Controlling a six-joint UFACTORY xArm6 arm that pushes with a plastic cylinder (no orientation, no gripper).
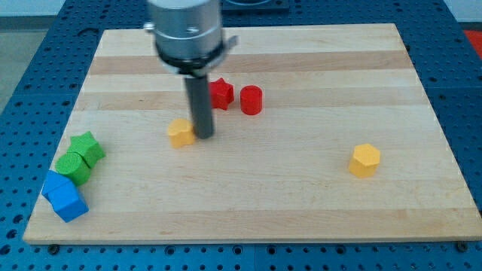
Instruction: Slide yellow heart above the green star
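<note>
One yellow heart (181, 132) is touched at its 3 o'clock side by my tip (202, 136); no claw is fitted. One green star (88, 147) is seen at the heart's 8 o'clock, well apart.

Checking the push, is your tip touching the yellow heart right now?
Touching: the camera view shows my tip pressed against the yellow heart on its right side, no gap.

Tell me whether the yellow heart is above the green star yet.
Not yet. The yellow heart sits mid-board, well to the view's right of the green star, not over it. My tip is against the heart's right side.
</note>
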